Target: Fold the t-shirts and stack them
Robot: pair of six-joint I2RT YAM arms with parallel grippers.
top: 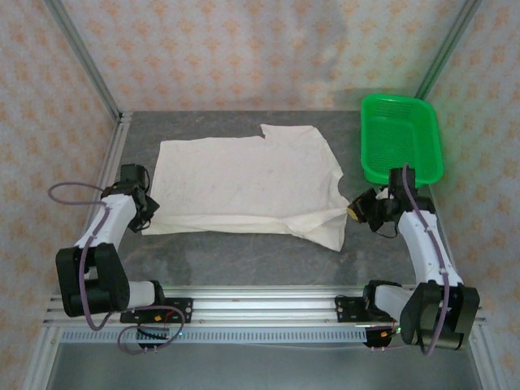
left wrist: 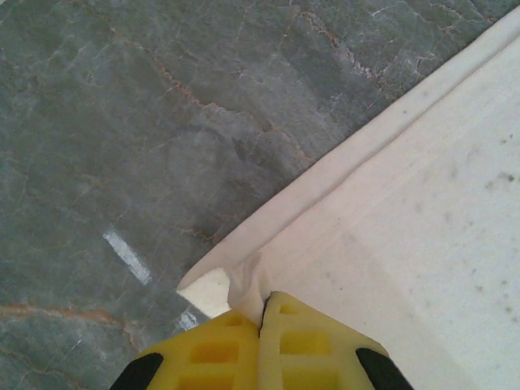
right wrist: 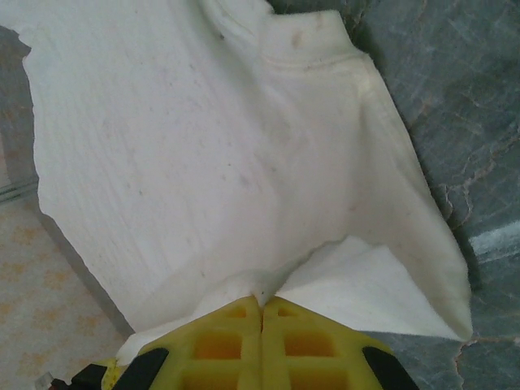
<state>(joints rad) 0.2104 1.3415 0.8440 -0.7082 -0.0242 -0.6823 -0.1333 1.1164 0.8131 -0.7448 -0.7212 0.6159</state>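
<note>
T-shirt (top: 244,183), off-white with faint specks, lies spread flat on the grey marbled desk (top: 244,258), long axis left to right, hem to our left and a sleeve toward the green plastic basket (top: 431,142) at far right. From above we see its whole outline between wallpapered walls (top: 244,57); our wrist cameras add the grips: left gripper (left wrist: 262,313) pinched closed on the near hem corner, right gripper (right wrist: 262,305) clamped on a raised fold at the near right corner.

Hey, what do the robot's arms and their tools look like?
The left arm and right arm have white links and black joints, with a greyish-purple cable looping along each. The left tool and right tool have bright yellow plastic fingers, moulded with rectangular recesses, with black parts at the bases.
</note>
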